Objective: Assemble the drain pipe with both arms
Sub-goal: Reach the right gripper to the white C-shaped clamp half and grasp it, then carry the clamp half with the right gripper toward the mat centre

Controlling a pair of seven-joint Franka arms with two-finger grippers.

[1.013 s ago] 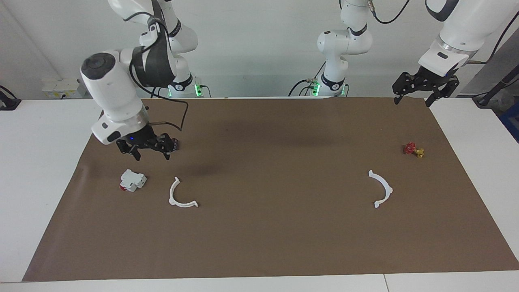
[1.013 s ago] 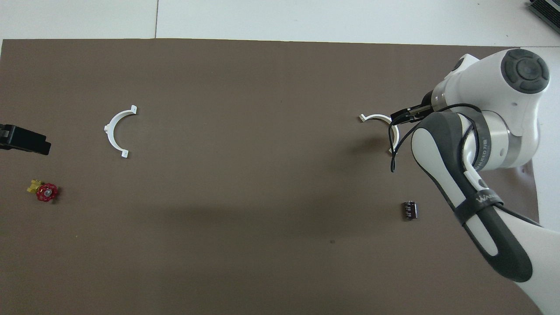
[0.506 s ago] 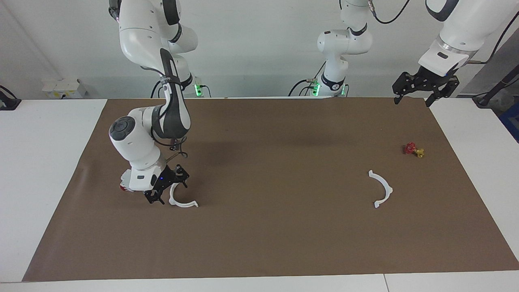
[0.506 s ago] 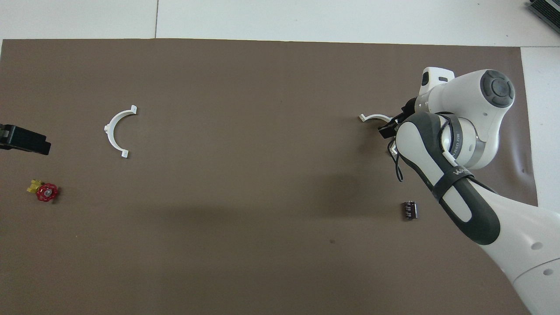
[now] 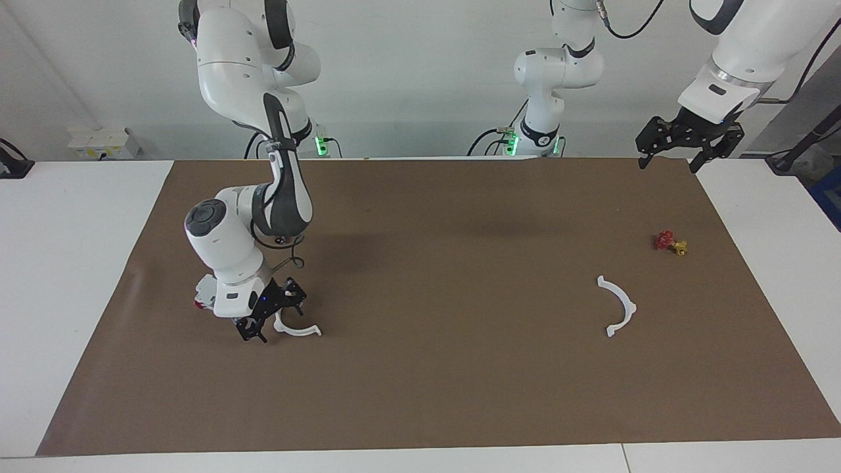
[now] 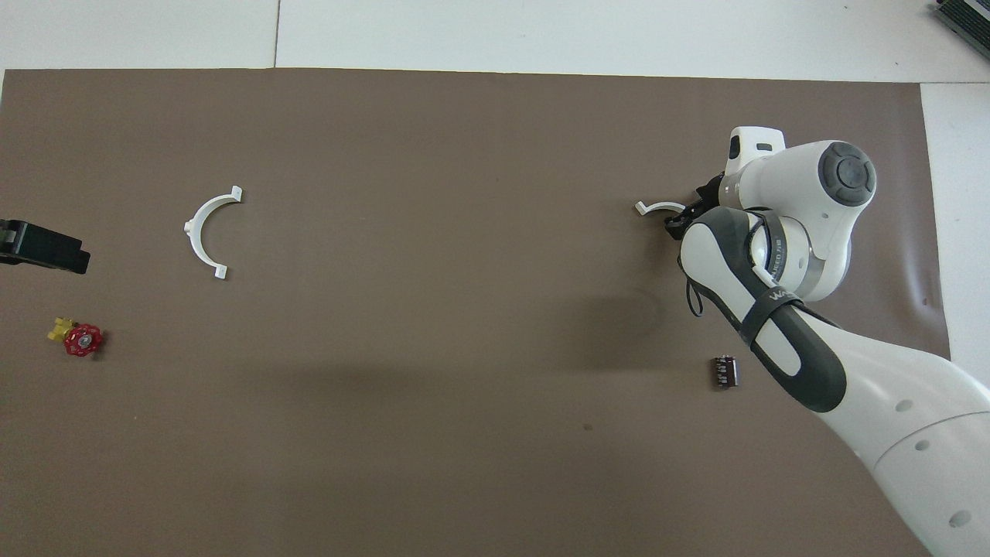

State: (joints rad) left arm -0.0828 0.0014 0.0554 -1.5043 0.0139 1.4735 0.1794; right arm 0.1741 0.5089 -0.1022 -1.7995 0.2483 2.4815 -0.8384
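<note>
While the right claw sits low, straddling one white half-ring arc, its grip can't be confirmed; a thin flat arc could slip out. Left claw waits open above the desk edge, holding nothing.

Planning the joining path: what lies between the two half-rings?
Only bare brown mat between the half-rings; the facing view shows it.

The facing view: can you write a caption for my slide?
Right gripper down at one white half-ring on the brown mat; left gripper waits, open, above the mat's corner.
</note>
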